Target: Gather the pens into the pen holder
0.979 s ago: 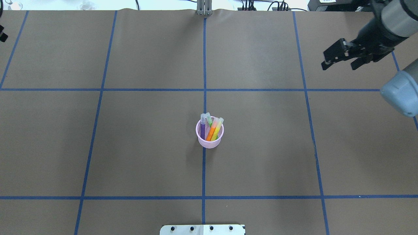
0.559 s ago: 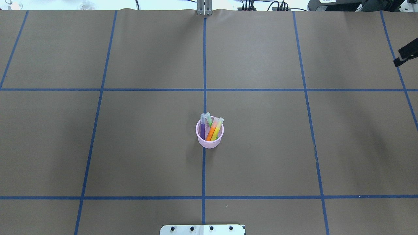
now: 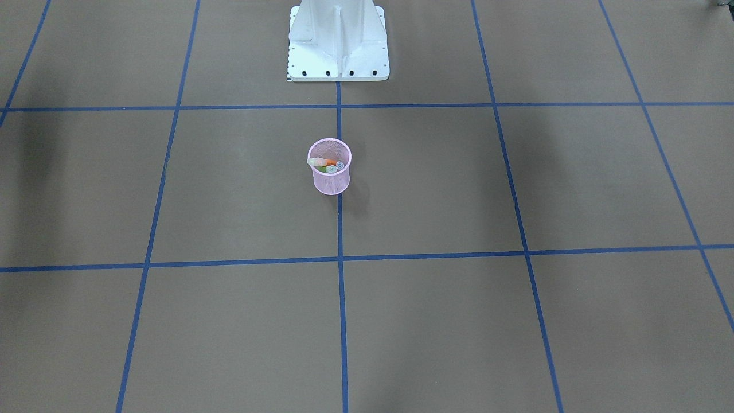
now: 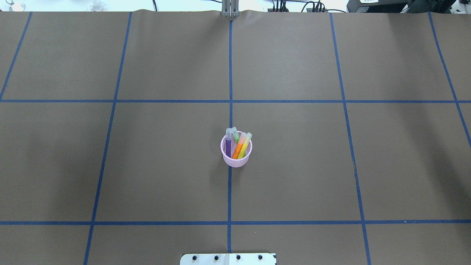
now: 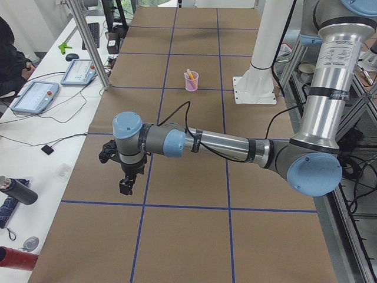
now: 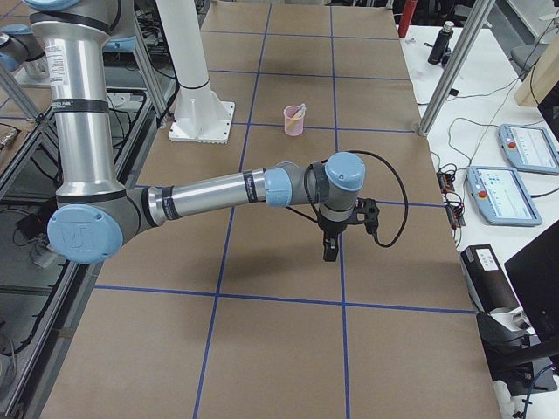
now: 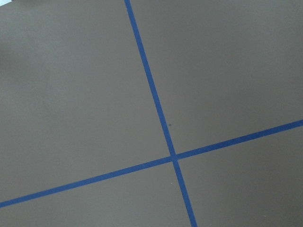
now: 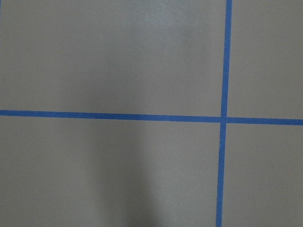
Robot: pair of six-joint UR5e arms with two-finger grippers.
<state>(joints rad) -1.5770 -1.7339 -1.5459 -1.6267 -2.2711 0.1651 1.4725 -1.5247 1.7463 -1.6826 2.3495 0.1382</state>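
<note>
The pink mesh pen holder (image 4: 236, 161) stands upright at the table's middle, on the centre blue tape line. The pens lean inside it: a purple one (image 4: 228, 145), an orange one (image 4: 238, 148), a yellow-green one (image 4: 244, 147) and a green-capped one (image 4: 235, 134). From the front, the pen holder (image 3: 331, 181) shows their cap ends at its rim. My left gripper (image 5: 125, 187) hangs over the table's left end, far from the holder (image 5: 191, 85). My right gripper (image 6: 329, 253) hangs over the right end. Both are open.
The robot's white base plate (image 3: 338, 40) sits behind the holder. Blue tape lines (image 4: 230, 101) divide the brown table cover into squares. Both wrist views show only bare cover and tape. Control tablets (image 6: 528, 147) and cables lie on a bench along the table's long side, opposite the arms' bases.
The right arm and gripper have swung out of the overhead view past its right edge. The holder and pens have not moved.
</note>
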